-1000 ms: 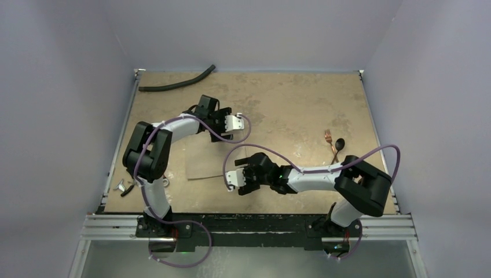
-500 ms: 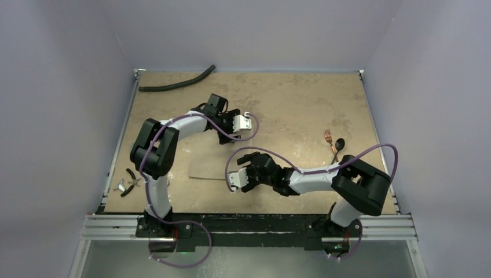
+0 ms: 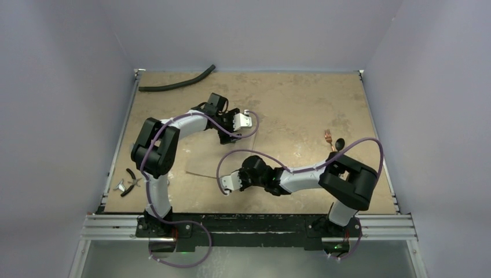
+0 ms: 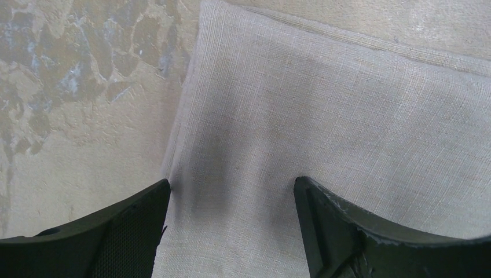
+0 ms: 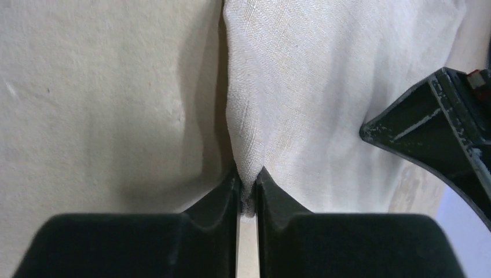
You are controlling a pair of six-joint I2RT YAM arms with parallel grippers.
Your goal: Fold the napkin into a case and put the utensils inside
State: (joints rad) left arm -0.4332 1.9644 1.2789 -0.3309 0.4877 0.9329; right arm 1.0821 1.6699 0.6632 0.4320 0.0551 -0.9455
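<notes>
Beige woven napkin [image 5: 301, 87], soft, limp and probably light, has a raised fold clamped tight between the fingertips of the right gripper [image 5: 248, 194], while the left gripper [image 4: 231, 184] stands spread and empty over the cloth, one finger just beside its side edge; a hem or corner looks the surest hold

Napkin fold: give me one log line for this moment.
left gripper open over napkin | right gripper shut on napkin edge | fork, spoon lying apart from napkin

Hose [image 3: 176, 85] far-left, pliers [image 3: 132, 178] near-left, utensils [image 3: 329, 138] right
</notes>
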